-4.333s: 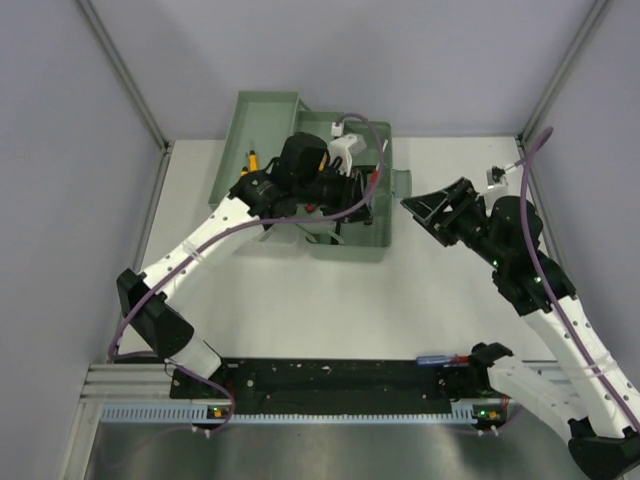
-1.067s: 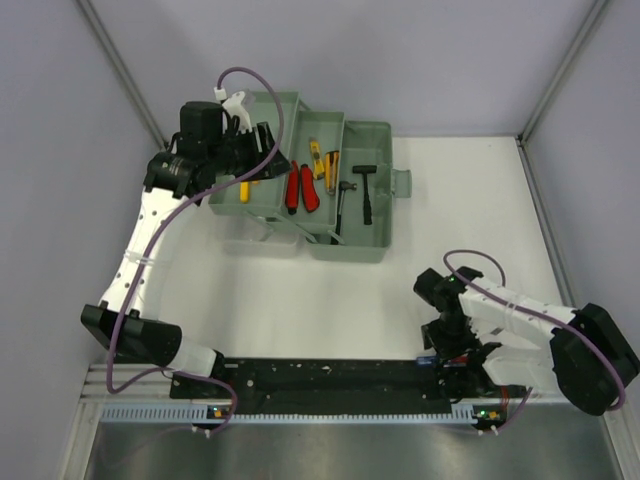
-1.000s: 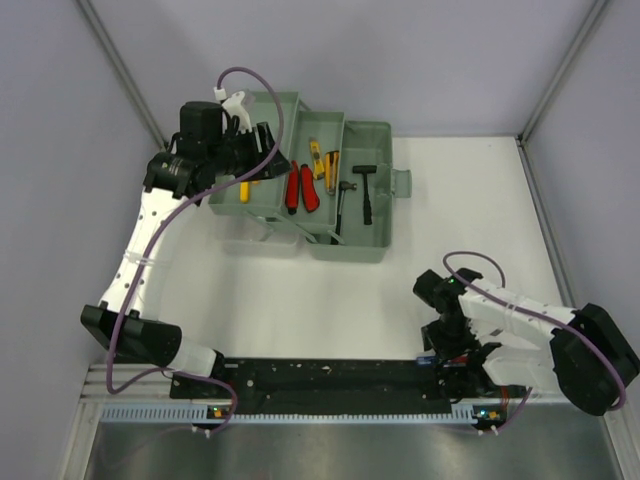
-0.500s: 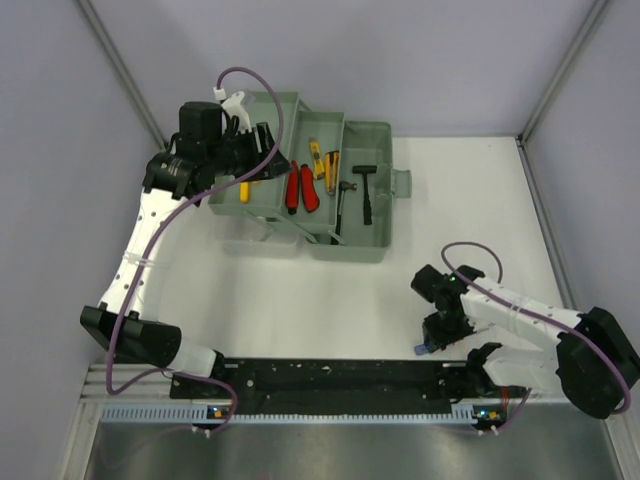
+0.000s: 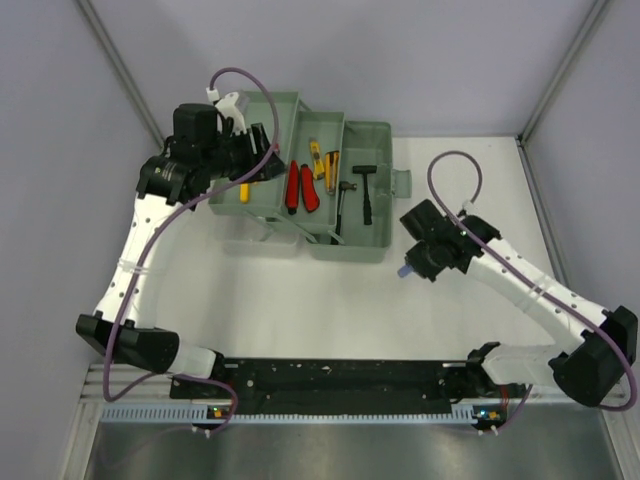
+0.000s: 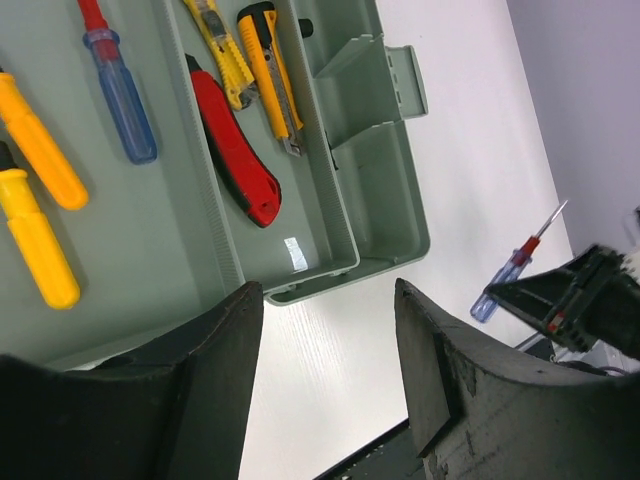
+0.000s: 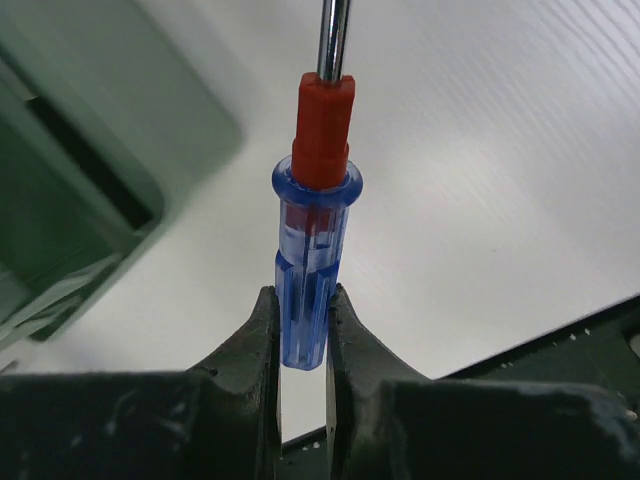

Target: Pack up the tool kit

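**A:** Where was the left gripper (image 6: pixel 325 320)?
**B:** Over the toolbox's (image 5: pixel 350 248) left tray (image 6: pixel 150 220), jaws parted, nothing between them.
**A:** And the toolbox itself?
**B:** On the surface (image 5: pixel 330 310), trays spread open, with a hammer (image 5: pixel 365 195) and other tools inside.
**A:** To its right?
**B:** The right gripper (image 7: pixel 300 305), just beside the toolbox's right end. Its jaws were clenched on the butt of a screwdriver (image 7: pixel 318 195), shaft pointing away.
**A:** How would it handle?
**B:** Light and stiff, I'd judge. But that clear blue handle looked smooth, and a pinch so near the end could let it swivel. Mid-handle would be surer, the thin shaft worse.
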`<move>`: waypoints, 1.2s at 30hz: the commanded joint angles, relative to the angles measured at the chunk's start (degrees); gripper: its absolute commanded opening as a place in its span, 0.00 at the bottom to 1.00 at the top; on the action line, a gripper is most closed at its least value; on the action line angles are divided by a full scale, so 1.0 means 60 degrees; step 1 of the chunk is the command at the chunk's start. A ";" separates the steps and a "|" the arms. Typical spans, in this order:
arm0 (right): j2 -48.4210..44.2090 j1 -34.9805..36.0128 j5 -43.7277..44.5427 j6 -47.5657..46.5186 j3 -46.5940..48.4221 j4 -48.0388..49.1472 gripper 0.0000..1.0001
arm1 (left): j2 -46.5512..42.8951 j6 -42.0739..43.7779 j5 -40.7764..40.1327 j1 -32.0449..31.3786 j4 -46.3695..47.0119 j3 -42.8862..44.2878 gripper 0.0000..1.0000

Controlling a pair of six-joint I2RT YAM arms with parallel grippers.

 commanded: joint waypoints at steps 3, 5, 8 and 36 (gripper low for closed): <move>0.0831 0.0146 -0.0070 -0.5766 0.2901 0.3310 0.00 | -0.0533 0.0123 -0.0661 0.0018 -0.0133 0.0256 0.59; 0.1022 0.0132 -0.1621 -0.7368 0.3168 0.5211 0.00 | -0.0606 0.0079 -0.0851 0.0032 -0.0162 0.0226 0.59; 0.1460 0.0132 -0.3207 -0.8004 0.3357 0.7414 0.00 | -0.0753 0.0006 -0.1056 0.0061 -0.0235 0.0241 0.59; 0.8405 0.1933 -0.2803 -1.0584 0.9949 0.7259 0.00 | -0.2115 -0.0742 -0.4411 0.1394 -0.0514 -0.0814 0.61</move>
